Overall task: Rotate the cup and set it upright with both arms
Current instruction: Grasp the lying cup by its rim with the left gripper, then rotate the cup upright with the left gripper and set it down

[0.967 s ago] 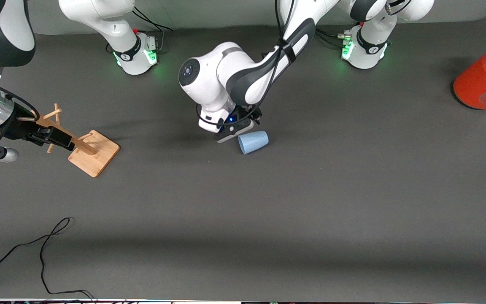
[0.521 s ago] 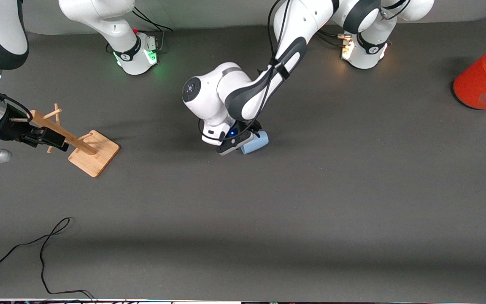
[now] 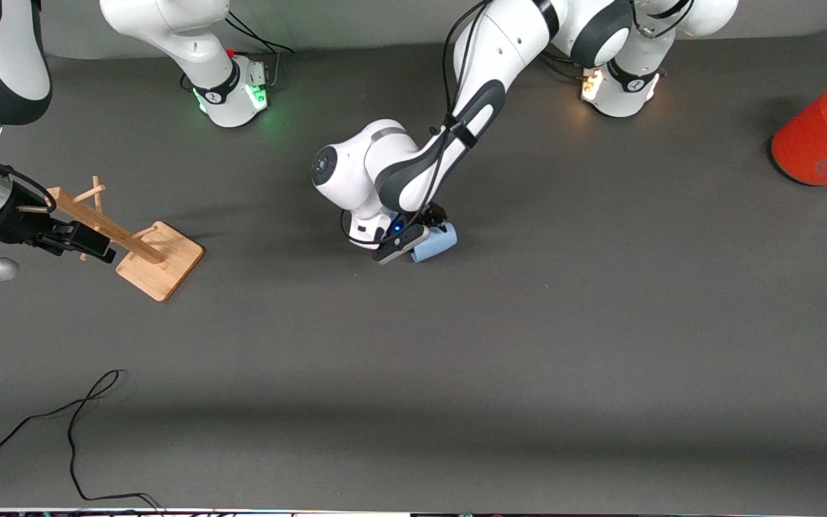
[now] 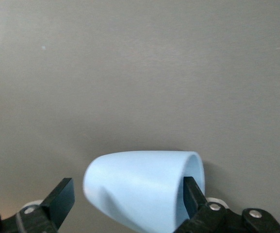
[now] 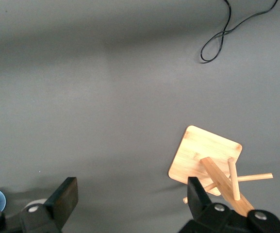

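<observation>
The light-blue cup (image 3: 436, 243) lies on its side on the dark mat near the table's middle. It lies at the bottom middle of the left wrist view (image 4: 140, 189), mouth toward one finger. My left gripper (image 3: 422, 235) is low over it and open, with the jaws set astride the cup (image 4: 125, 196). One fingertip (image 4: 190, 191) sits at the cup's rim. The other fingertip (image 4: 62, 199) stands clear of the base end. My right gripper (image 3: 97, 245) is open and empty in the air over the wooden rack, at the right arm's end of the table (image 5: 130, 194).
A wooden peg rack (image 3: 159, 258) on a square base stands at the right arm's end, also in the right wrist view (image 5: 205, 155). A large orange-red can (image 3: 823, 136) lies at the left arm's end. A black cable (image 3: 76, 424) trails near the front edge.
My left gripper came down onto the cup, which now sits between its open jaws. The cup has not shifted. My right gripper drifted slightly outward.
</observation>
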Robot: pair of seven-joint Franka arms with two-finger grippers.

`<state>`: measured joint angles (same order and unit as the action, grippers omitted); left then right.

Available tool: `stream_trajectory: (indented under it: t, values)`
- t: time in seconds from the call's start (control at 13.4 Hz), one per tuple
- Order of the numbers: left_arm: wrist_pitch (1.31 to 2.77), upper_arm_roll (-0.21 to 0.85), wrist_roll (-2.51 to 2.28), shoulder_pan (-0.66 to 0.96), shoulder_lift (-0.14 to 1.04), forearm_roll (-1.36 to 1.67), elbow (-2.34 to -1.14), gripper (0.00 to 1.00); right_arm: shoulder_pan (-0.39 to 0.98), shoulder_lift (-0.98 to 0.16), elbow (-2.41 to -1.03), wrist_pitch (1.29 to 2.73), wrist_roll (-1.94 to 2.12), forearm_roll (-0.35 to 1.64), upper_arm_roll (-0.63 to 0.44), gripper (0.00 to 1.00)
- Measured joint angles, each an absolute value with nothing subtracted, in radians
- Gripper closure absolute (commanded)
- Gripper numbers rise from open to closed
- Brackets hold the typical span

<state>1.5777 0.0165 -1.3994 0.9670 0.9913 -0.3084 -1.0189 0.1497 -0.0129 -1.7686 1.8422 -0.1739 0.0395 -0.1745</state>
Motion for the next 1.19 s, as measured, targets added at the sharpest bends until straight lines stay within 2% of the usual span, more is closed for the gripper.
stream_trajectory:
  t: [0.3,0.67,0.97,1.12,1.19]
  values:
    - [1.492,0.016,-1.399,0.967,0.991,-0.33,-1.013,0.0,0.144,-0.013,-1.781,1.843,-0.172,0.039,-0.175,0.0]
    - [1.478,0.021,-1.418,0.976,0.999,-0.331,-1.027,0.0,0.111,-0.013,-1.794,1.858,-0.102,0.039,-0.169,0.0]
    - [1.481,0.026,-1.468,0.996,1.001,-0.331,-1.065,0.01,0.023,0.001,-1.793,1.859,-0.101,0.039,-0.037,0.0]
    - [1.482,0.026,-1.47,0.996,1.001,-0.331,-1.064,0.1,0.022,0.005,-1.793,1.859,-0.1,0.039,-0.025,0.0]
    - [1.483,0.025,-1.471,0.996,1.0,-0.331,-1.063,0.19,0.022,0.007,-1.793,1.859,-0.099,0.039,-0.024,0.0]
